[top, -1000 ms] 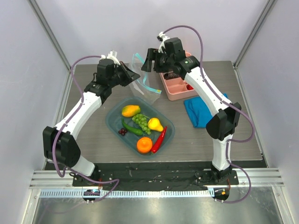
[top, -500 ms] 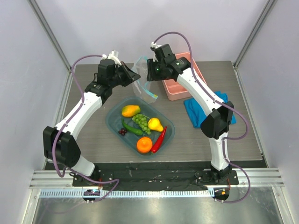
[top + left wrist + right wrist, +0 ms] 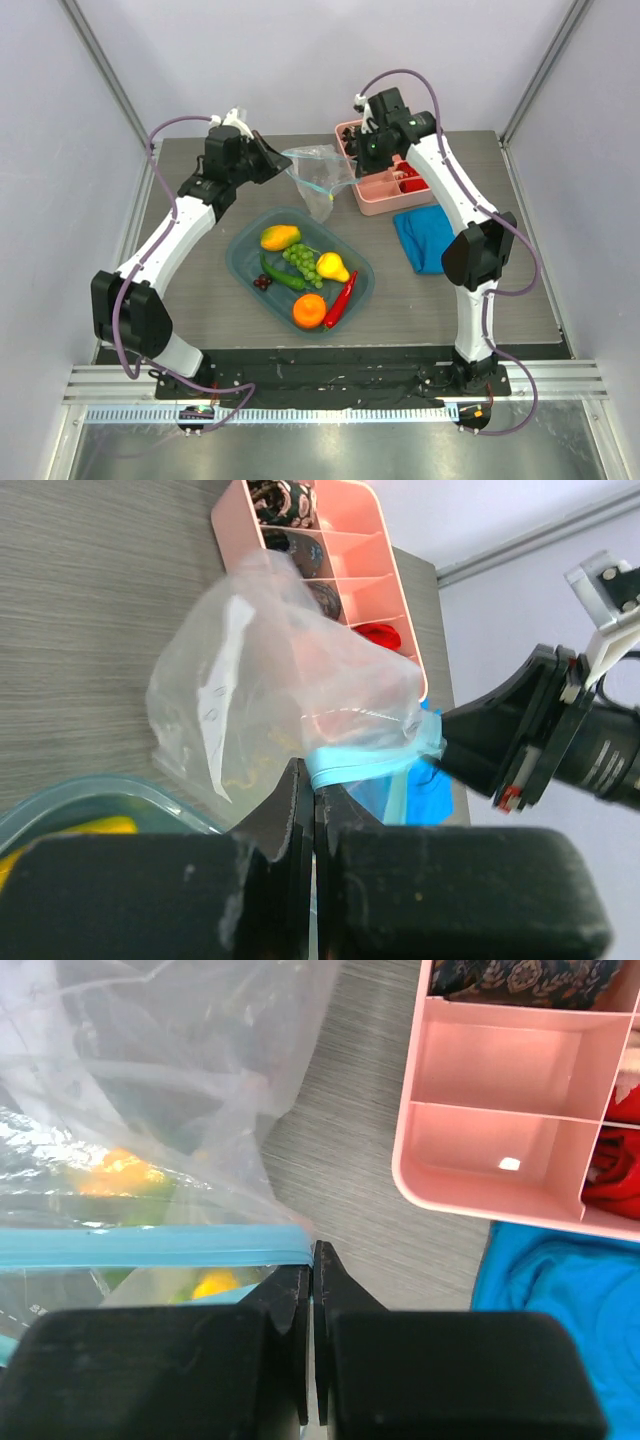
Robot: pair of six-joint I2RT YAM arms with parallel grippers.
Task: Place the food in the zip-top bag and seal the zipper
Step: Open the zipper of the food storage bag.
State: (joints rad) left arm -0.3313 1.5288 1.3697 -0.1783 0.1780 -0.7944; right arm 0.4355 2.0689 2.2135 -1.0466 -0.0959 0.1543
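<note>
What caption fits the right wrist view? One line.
The right gripper, jaws shut on the zipper end of the zip-top bag, beside a pink divided box and blue cloth.

Both arms reach forward, left tool (image 3: pixel 312 775) and right tool (image 3: pixel 312 1252) pinched closed.

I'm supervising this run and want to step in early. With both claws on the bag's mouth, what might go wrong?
1. The right claw pinches only the very end of the zipper; a pull may slip it free.
2. The left claw holds the zip-top bag too, and all the food lies in the teal tray: to load it one claw must let go, and the mouth may sag shut.
</note>
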